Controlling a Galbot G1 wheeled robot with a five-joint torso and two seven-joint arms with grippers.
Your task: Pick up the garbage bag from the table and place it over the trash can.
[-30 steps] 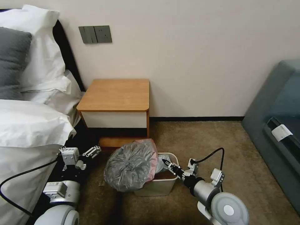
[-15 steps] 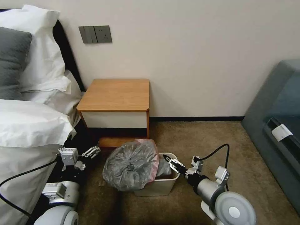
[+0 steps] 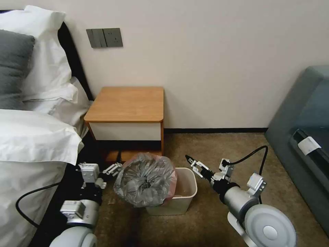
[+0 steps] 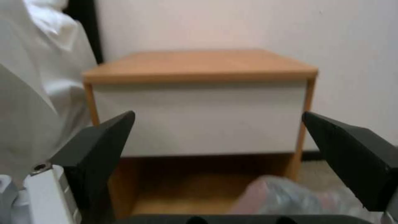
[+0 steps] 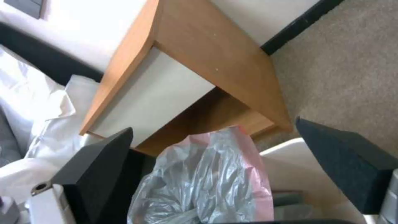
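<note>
We see the garbage bag (image 3: 145, 180) bunched over the left part of the trash can (image 3: 185, 192), below the table (image 3: 126, 104); our left gripper (image 3: 114, 168), fingers spread and empty, sits just beside it; our right gripper (image 3: 192, 162) hovers open, holding nothing, above the can's right rim.

Both arms low out front, left gripper (image 3: 114, 168) and right gripper (image 3: 192, 162) each with jaws spread wide.
</note>
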